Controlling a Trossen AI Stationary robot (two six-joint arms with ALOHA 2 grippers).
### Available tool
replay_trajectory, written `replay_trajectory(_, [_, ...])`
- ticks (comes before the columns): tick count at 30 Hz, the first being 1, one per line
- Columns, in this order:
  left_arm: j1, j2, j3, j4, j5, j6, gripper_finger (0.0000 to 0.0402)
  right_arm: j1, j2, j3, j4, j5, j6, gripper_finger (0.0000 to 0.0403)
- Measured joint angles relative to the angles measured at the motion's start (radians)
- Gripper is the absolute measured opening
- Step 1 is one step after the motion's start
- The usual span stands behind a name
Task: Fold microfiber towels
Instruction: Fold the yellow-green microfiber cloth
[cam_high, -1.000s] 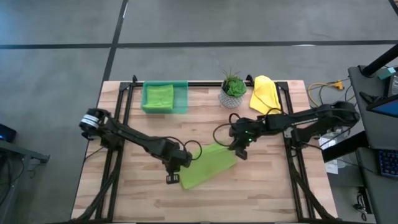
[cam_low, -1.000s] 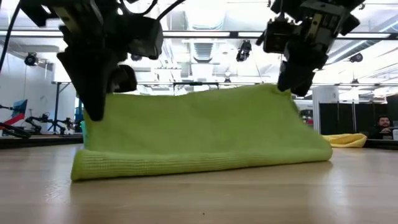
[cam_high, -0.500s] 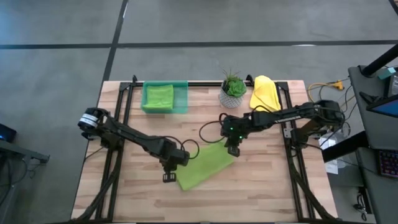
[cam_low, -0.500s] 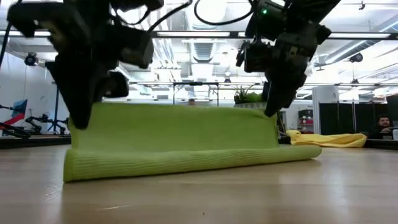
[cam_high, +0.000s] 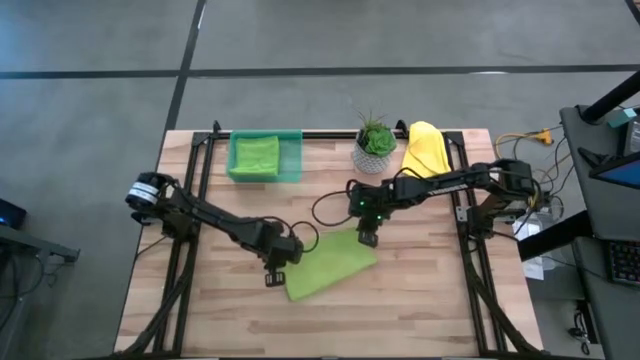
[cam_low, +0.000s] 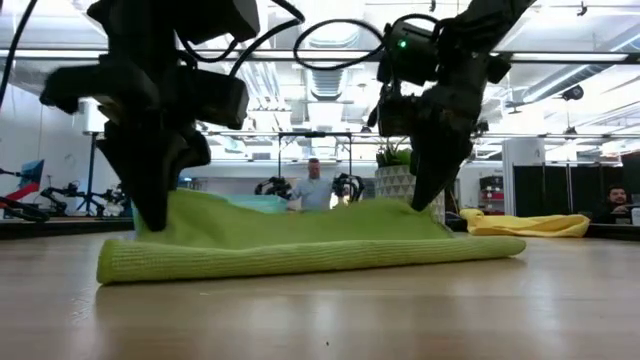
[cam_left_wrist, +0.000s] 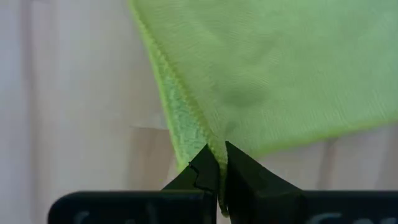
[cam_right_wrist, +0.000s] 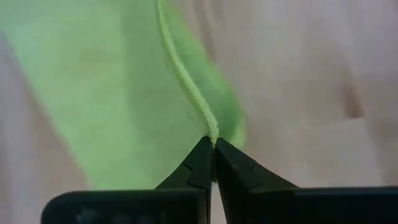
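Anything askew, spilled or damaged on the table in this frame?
Nothing spilled or damaged. The lime green towel lies at a slant to the table's edges, mid-fold, with the left gripper and right gripper each shut on a corner. The yellow towel sits crumpled beside the potted plant, not yet folded.

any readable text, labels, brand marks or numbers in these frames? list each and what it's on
None readable.
Lime green towel, yellow towel, green plastic tray, plant pot: no print or tags visible.
Left gripper and right gripper: faint marks on the dark housings at the frame edge, too blurred to read.
Room behind the table in the low view: no legible signs.
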Motion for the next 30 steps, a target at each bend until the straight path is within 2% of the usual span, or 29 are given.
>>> replay_trajectory(6, [0.035,-0.006,-0.003,-0.019,-0.028,0.027,0.0009,-0.050,-0.001,0.034,-0.012,0.037,-0.029,0.0049])
replay_trajectory(9, [0.057,-0.023,-0.010,-0.034,-0.041,0.055,0.0036,-0.091,-0.024,0.057,-0.026,0.034,-0.037,0.0075])
replay_trajectory(16, [0.117,-0.081,-0.015,-0.122,-0.146,0.106,0.0123,-0.148,-0.126,0.098,-0.104,0.031,-0.087,0.0133])
replay_trajectory(20, [0.159,-0.110,-0.018,-0.139,-0.134,0.106,0.0150,-0.135,-0.241,0.073,-0.112,0.006,-0.104,0.0145])
replay_trajectory(22, [0.177,-0.116,-0.019,-0.089,-0.030,0.145,0.0154,-0.115,-0.304,0.043,-0.116,-0.013,-0.069,0.0145])
replay_trajectory(24, [0.181,-0.115,-0.019,0.038,0.061,0.176,0.0152,-0.087,-0.372,0.007,-0.118,-0.015,-0.012,0.0142])
replay_trajectory(27, [0.181,-0.085,-0.013,0.272,0.081,0.220,0.0136,-0.034,-0.476,-0.051,-0.118,-0.013,0.090,0.0134])
replay_trajectory(30, [0.203,-0.025,0.031,0.396,0.079,0.304,0.0109,0.037,-0.575,-0.105,-0.111,0.012,0.222,0.0126])
